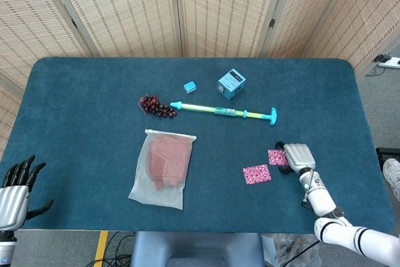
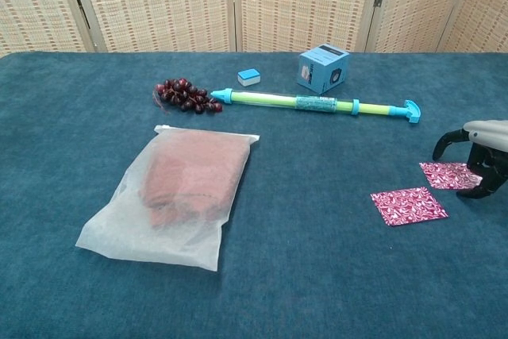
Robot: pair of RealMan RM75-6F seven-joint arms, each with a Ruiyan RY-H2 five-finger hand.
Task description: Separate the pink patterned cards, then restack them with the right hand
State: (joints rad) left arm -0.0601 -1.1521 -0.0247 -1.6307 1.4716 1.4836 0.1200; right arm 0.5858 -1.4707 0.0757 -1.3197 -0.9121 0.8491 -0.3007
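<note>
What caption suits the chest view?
Right hand hovering at one of two separated pink cards on the blue table.

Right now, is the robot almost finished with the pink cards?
About halfway, it looks. Done: the two pink cards lie apart on the table, one nearer the middle and one by the right hand. In hand: nothing is lifted; the right hand hovers at the far card's edge, and whether it touches it cannot be told. Left: putting one card back on top of the other. The left hand waits open at the table's corner.
</note>
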